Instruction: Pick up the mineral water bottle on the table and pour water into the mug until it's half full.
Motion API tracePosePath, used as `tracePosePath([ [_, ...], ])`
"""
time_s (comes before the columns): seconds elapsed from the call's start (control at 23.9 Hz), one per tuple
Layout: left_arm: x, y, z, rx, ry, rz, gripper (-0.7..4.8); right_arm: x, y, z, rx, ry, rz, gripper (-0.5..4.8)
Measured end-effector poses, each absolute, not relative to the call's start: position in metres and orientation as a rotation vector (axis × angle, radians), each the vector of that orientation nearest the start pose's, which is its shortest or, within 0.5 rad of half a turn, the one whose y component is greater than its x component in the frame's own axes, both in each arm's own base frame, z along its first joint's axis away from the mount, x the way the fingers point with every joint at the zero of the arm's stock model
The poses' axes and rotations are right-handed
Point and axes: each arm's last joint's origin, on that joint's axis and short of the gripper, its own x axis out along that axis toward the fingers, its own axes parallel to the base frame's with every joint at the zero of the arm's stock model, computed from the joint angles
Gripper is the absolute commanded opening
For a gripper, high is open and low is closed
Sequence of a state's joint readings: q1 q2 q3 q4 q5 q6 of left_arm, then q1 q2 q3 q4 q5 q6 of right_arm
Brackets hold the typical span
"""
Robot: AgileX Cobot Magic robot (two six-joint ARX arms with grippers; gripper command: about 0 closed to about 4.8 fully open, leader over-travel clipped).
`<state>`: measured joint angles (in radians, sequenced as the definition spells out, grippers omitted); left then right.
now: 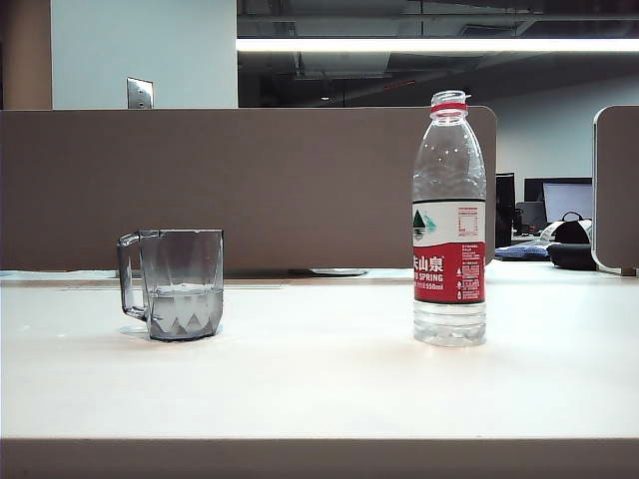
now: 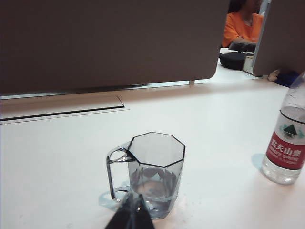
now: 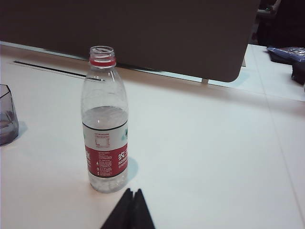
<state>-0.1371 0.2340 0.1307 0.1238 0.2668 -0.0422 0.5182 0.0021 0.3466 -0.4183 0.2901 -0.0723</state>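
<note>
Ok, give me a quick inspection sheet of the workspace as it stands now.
Surface: table off-white, a few droplets by the mug.
Job's things: mug upright, water in its lower part; mineral water bottle upright, uncapped, apart from the mug.
Clutter: nothing seen.
Grippers: left gripper jaws shut, near the mug, holding nothing; right gripper jaws shut, near the bottle, holding nothing.
Cables: nothing seen.
Surroundings: brown partition; person in orange behind it.
</note>
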Motion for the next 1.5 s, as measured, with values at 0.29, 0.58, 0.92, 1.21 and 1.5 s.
tracePosePath([
  [0.29,0.109,-0.020,0.185,-0.042,0.021,-0.304,-0.05,0.082,0.037,0.181,-0.092,0.038,0.229,-0.01],
  [0.58,0.110,-0.020,0.163,-0.024,0.049,-0.297,-0.06,0.088,0.039,0.162,-0.071,0.027,0.185,-0.01],
  [0.92,0.110,-0.021,0.166,0.011,0.007,-0.353,-0.05,0.091,0.030,0.164,-0.118,0.006,0.071,-0.01],
  [1.21,0.111,-0.019,0.172,0.026,-0.056,-0.254,-0.05,0.094,0.022,0.164,-0.122,0.008,0.041,0.00],
  [1.5,0.111,-0.018,0.172,0.025,-0.055,-0.244,-0.05,0.094,0.021,0.164,-0.108,0.009,0.042,0.00],
])
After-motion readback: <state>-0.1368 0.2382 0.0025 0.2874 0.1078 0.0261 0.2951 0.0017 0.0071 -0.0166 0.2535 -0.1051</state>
